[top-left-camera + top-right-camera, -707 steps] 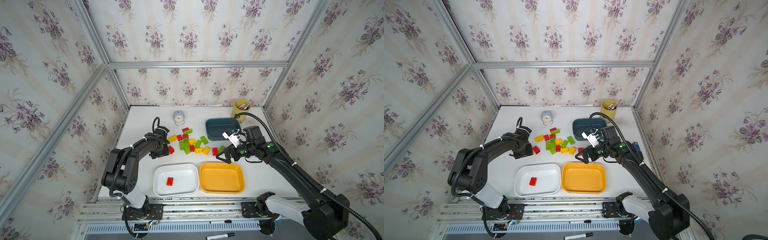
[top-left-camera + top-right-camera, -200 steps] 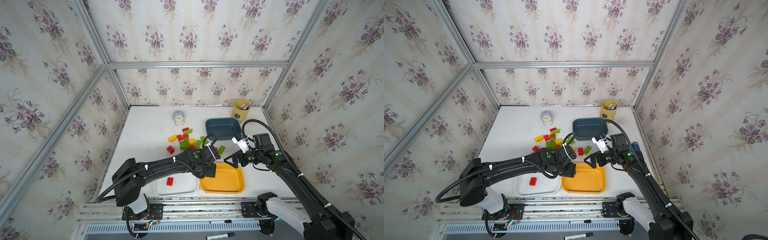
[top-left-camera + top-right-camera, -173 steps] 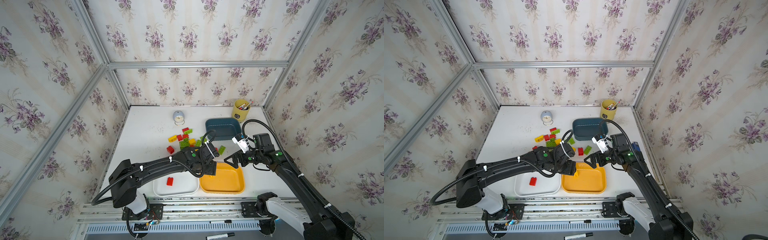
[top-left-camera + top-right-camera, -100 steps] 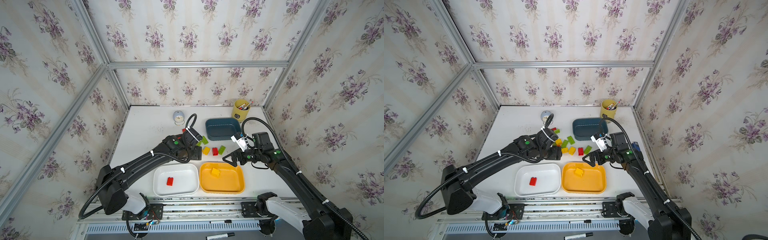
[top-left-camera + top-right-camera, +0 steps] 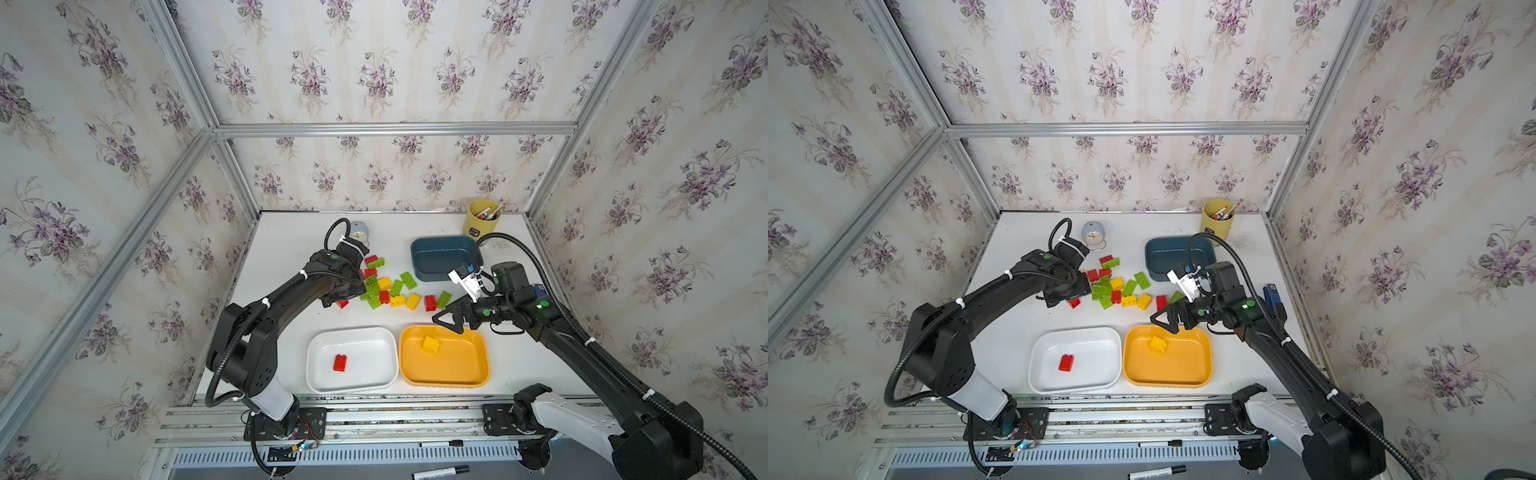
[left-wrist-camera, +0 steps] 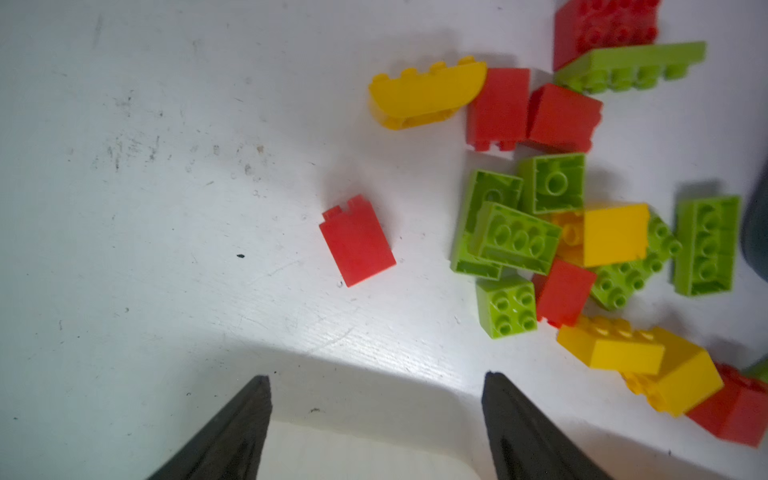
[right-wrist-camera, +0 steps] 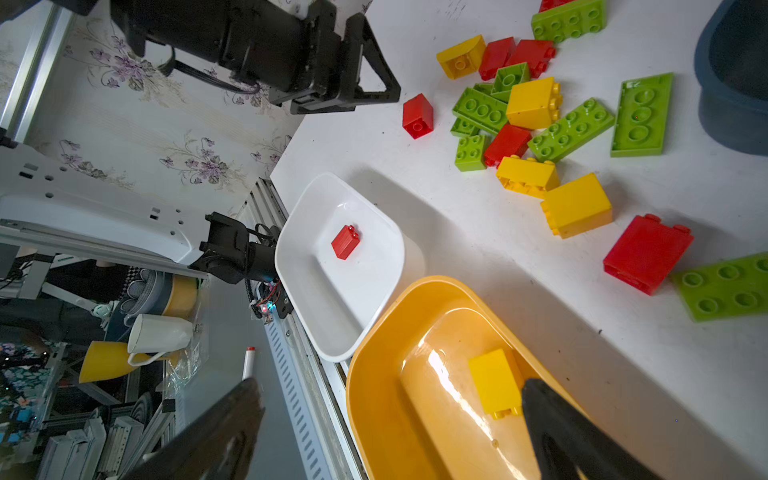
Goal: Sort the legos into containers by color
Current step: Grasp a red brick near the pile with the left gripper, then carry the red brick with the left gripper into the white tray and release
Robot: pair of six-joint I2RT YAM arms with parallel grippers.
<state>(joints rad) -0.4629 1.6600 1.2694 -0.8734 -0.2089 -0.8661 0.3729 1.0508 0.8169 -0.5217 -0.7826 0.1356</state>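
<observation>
Back from the orange tray [image 5: 457, 376], the left claw [image 6: 374, 376] now hangs over the left fringe of the bricks, and a yellow brick [image 5: 430, 345] lies in that tray where none lay a few seconds ago.

At the front of the worktop [image 5: 282, 257], the white tray [image 5: 365, 345] holds one red brick [image 5: 340, 362], with the orange tray close beside it. The right claw [image 5: 446, 322] hovers over the orange tray's far rim, spread wide and empty. Beyond lies the heap [image 5: 386, 286] of red, yellow and green bricks, with a lone red brick [image 6: 357, 241] just apart on its left. Farthest back, the blue tray [image 5: 440, 259] shows nothing inside.

The sort has barely begun. The step in hand looks like picking up the lone red brick: the left claw stands open with nothing in it. It would need to come down astride the brick, close, and carry it to the white tray.

Both top views hide the left claw under its own arm. The left wrist view shows its jaws apart and the brick on its side ahead of them, not yet between. Only the right wrist view shows the yellow brick lying close beside a right fingertip.
</observation>
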